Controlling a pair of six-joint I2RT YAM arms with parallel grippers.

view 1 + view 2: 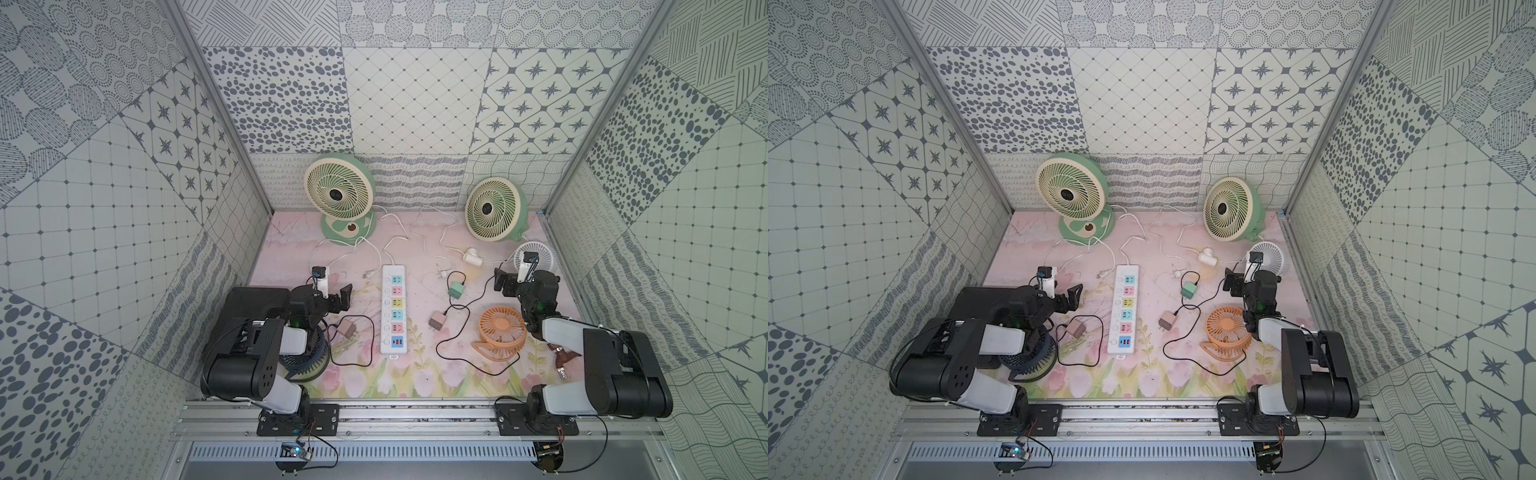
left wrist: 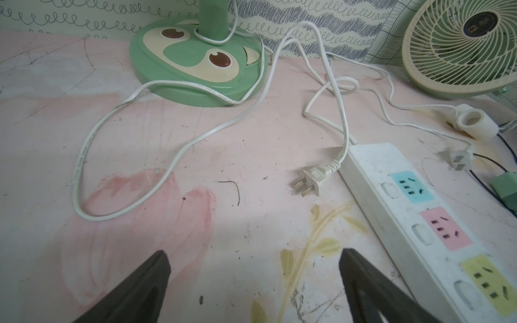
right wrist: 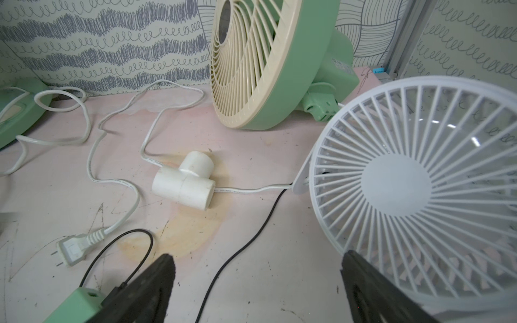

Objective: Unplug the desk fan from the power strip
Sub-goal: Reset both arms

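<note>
**Unplugged, nothing gripped**

Down the middle of the pink floral mat (image 1: 415,376), running 12 to 6 o'clock: the power strip (image 1: 394,309), blue USB panel at the 6 o'clock end. Flat on the mat at 9 o'clock of the strip's far end, just beside it, prongs bare and pointing away from the strip: the white plug (image 2: 310,181). Joined by a long looping cord (image 2: 80,159) to the green desk fan (image 1: 338,195), upright at 11 o'clock on a base printed with a cartoon face.

At 9 o'clock of the strip, above the mat: left gripper (image 1: 334,291), jaws spread wide, nothing between them, plug ahead and apart. At 2 o'clock, well apart from the strip: right gripper (image 1: 513,277), jaws likewise spread wide and empty, just beside a small white fan (image 3: 405,181). Further round: a second green fan (image 1: 494,210) at 1 o'clock, an orange fan (image 1: 500,334) at 4 o'clock.
</note>
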